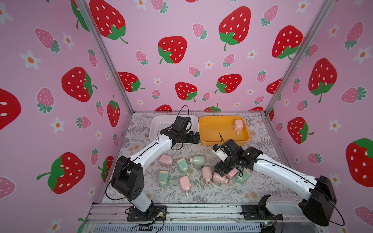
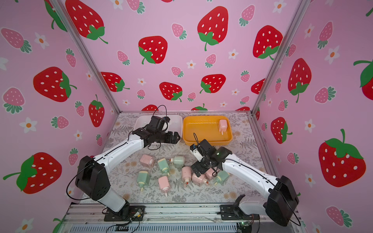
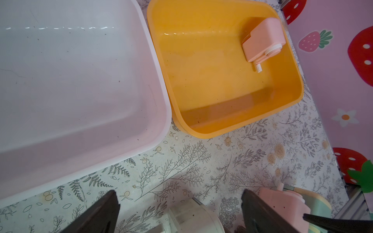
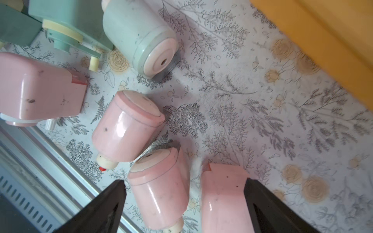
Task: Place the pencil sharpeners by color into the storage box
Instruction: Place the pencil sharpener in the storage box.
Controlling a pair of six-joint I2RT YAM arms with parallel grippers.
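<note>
small, rounded, boxy pencil sharpeners [image 1: 185, 184] in pale pink and mint green, each with a cream end and a tiny crank, lie scattered on their sides across a floral tablecloth [image 1: 201, 197] towards the front of the table. one pink sharpener [image 1: 238, 125] sits in the far right corner of an orange bin [image 1: 222, 142], which stands just beside a white bin [image 1: 157, 125]. the right gripper [image 4: 184, 181] is low over the cluster, jaws spread wide with two pink sharpeners [image 4: 159, 191] between them. the left gripper [image 3: 178, 191] hovers by the white bin's front edge, jaws wide apart.
</note>
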